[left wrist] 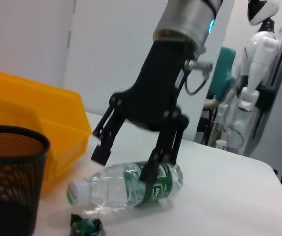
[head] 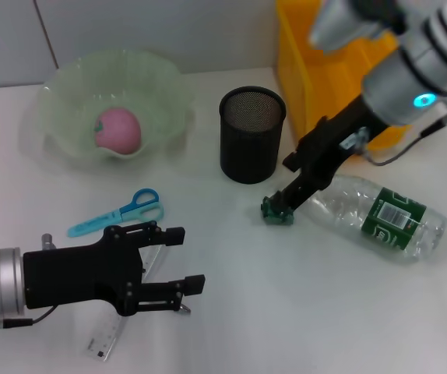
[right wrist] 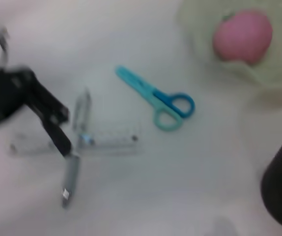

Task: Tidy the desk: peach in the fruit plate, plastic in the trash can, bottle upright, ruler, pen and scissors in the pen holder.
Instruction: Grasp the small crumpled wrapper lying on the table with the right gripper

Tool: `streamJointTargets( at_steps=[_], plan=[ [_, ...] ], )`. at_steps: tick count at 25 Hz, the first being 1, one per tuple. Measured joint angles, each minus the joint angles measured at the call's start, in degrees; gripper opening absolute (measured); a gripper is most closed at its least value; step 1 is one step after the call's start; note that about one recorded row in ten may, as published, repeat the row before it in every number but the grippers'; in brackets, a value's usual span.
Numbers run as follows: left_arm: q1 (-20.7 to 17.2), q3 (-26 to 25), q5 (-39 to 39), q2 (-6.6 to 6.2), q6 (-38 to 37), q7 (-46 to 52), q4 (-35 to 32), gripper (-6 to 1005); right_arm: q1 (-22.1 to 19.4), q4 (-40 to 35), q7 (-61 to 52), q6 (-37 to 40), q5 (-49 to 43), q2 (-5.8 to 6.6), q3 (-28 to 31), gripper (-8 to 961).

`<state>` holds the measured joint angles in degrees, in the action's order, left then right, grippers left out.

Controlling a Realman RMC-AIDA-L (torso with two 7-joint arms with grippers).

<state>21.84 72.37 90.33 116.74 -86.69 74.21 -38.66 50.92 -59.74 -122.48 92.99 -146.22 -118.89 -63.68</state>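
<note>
A pink peach [head: 118, 128] lies in the pale green fruit plate [head: 60, 101]. The clear bottle [head: 379, 214] with a green label lies on its side at the right. Crumpled green plastic [head: 276, 212] lies by its cap. My right gripper [head: 284, 201] is open, just over the plastic and the bottle's neck; the left wrist view shows its spread fingers [left wrist: 99, 153] above the bottle [left wrist: 131, 184]. My left gripper [head: 184, 259] is open, low over the clear ruler [head: 107, 339] and grey pen [right wrist: 72, 172]. Blue scissors [head: 118, 212] lie beside it.
The black mesh pen holder [head: 252, 132] stands mid-table. A yellow bin [head: 325, 70] stands behind it at the right, under my right arm. White tabletop lies bare between the two grippers.
</note>
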Motion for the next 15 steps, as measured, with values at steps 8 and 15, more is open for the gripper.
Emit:
streamJointTargets(
  at_steps=[8,15],
  plan=[
    [-0.1,-0.2,0.1,0.22,0.1,0.0,0.0,810,2.3,6.0,-0.5,-7.7,-1.0,-0.16,-10.0,787],
    [0.0,-0.3,0.1,0.25,0.1,0.0,0.0,810,2.4,9.8,-0.8,-14.1,-1.1,-0.29,-15.7,787]
  ],
)
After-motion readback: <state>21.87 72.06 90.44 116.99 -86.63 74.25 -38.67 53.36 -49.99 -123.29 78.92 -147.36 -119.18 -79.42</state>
